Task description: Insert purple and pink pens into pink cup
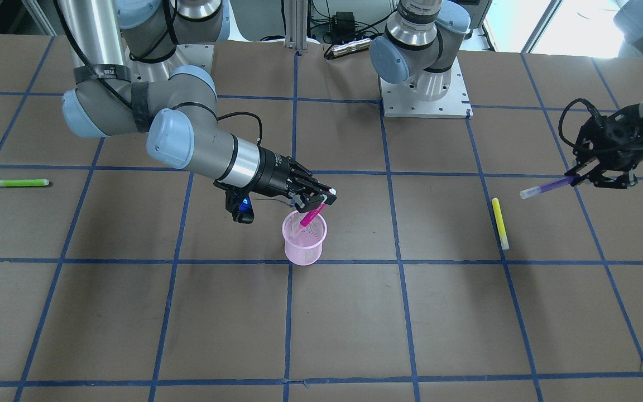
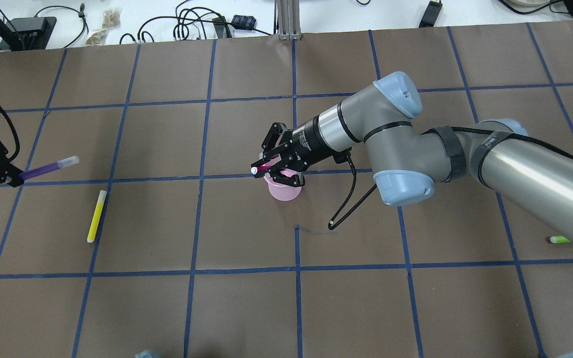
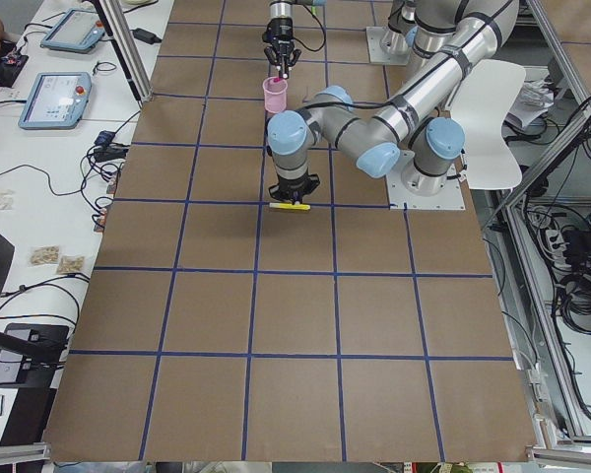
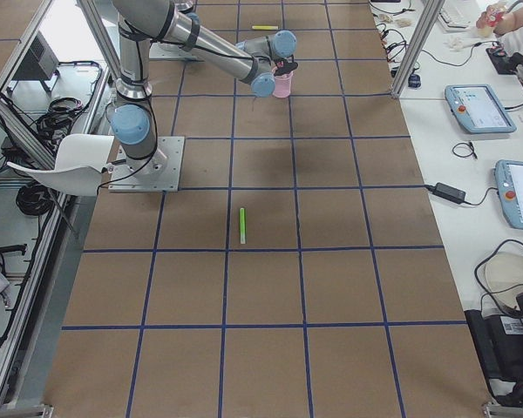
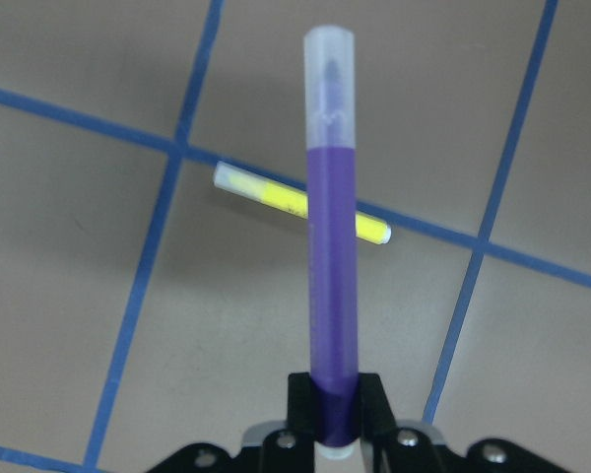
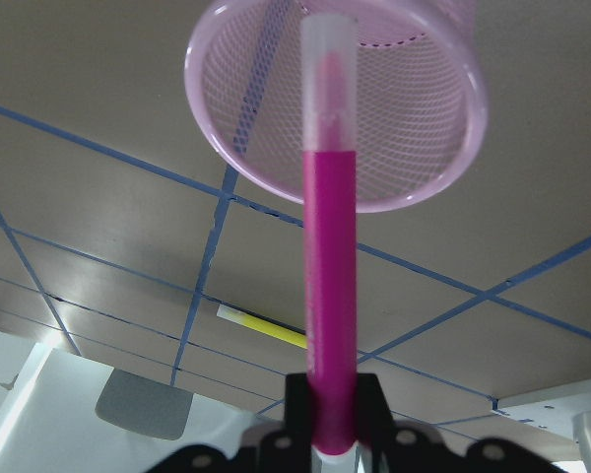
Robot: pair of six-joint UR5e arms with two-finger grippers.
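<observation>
The pink mesh cup stands upright near the table's middle. My right gripper is shut on the pink pen and holds it tilted, with its capped tip at the cup's mouth. In the right wrist view the pink pen points at the cup's rim. My left gripper is shut on the purple pen and holds it above the table, far from the cup. The left wrist view shows the purple pen sticking straight out between the fingers.
A yellow pen lies on the table between the cup and the left gripper, and shows under the purple pen. A green pen lies far out on the robot's right side. Both arm bases stand at the table's back edge.
</observation>
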